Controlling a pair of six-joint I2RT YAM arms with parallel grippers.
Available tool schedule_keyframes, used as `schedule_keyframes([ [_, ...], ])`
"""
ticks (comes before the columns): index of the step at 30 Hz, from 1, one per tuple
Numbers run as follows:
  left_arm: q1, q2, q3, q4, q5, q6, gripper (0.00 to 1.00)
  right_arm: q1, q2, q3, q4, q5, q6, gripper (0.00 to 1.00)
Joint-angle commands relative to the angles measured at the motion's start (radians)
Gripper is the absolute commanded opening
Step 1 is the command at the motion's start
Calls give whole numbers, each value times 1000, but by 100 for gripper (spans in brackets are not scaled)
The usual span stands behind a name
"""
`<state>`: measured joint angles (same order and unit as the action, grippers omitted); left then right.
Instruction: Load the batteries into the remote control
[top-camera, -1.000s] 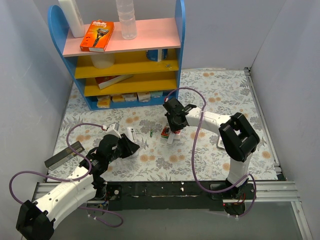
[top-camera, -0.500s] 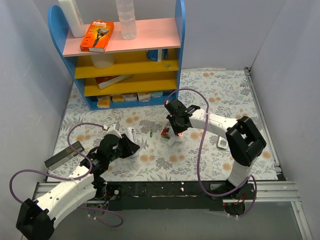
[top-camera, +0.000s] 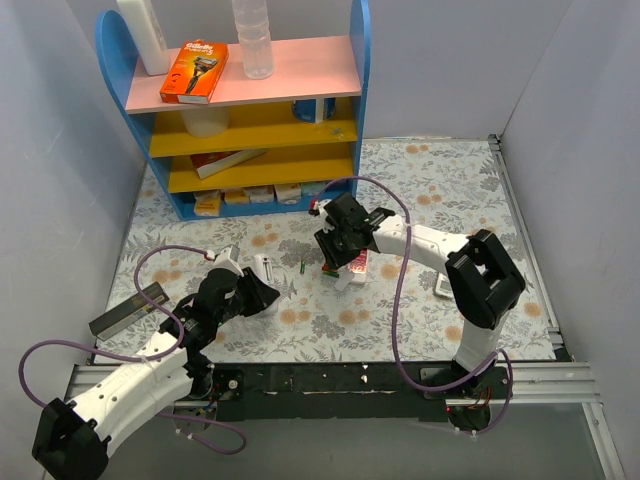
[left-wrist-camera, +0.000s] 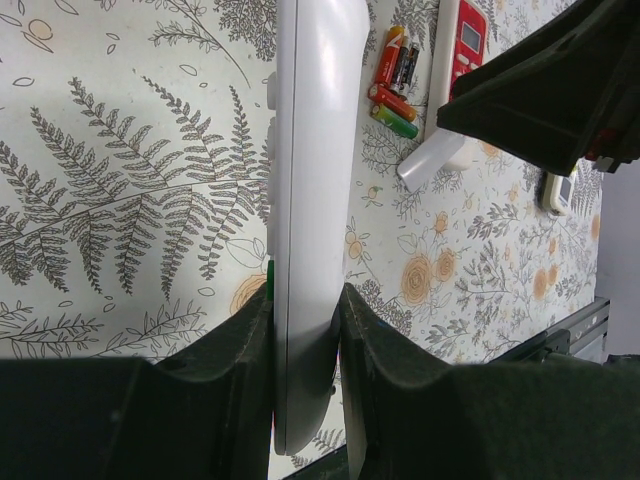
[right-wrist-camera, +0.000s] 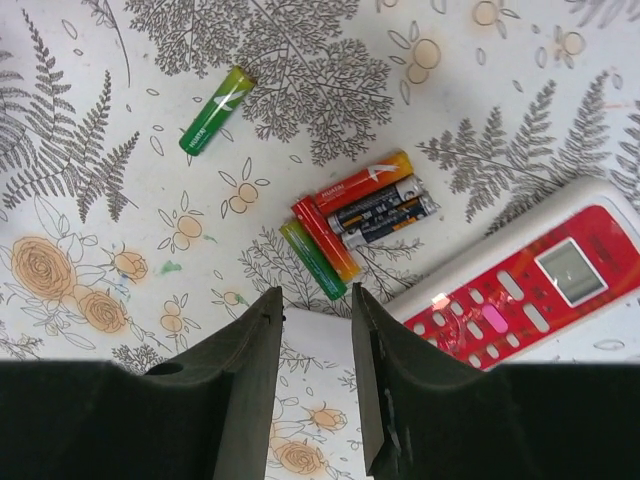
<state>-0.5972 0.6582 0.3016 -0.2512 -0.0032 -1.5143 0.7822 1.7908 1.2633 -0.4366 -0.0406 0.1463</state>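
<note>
My left gripper (left-wrist-camera: 305, 300) is shut on the white remote control (left-wrist-camera: 310, 190) and holds it on edge just above the mat; it also shows in the top view (top-camera: 264, 270). Several red and green batteries (right-wrist-camera: 355, 220) lie bunched on the mat, just ahead of my right gripper (right-wrist-camera: 313, 300), which is open and empty above them. One green battery (right-wrist-camera: 214, 110) lies apart to the left and shows in the top view (top-camera: 302, 266). In the top view my right gripper (top-camera: 335, 255) hovers over the bunch.
A red-and-white remote (right-wrist-camera: 540, 280) lies right beside the batteries. A small white flat piece (right-wrist-camera: 318, 345) lies under my right jaws. A small white remote (top-camera: 443, 285) lies to the right, a dark box (top-camera: 130, 308) to the left, and the blue shelf (top-camera: 250, 110) stands behind.
My right gripper has shifted a little left and turned over the battery bunch. The left arm and the white remote have not moved.
</note>
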Motion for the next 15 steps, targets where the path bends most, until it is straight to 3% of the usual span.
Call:
schedule_keyframes([
  [1, 7, -16, 19, 18, -4, 14, 0, 12, 39, 44, 19, -97, -85, 41],
  [15, 7, -2, 24, 21, -9, 17, 0, 35, 120, 76, -11, -42, -188, 41],
])
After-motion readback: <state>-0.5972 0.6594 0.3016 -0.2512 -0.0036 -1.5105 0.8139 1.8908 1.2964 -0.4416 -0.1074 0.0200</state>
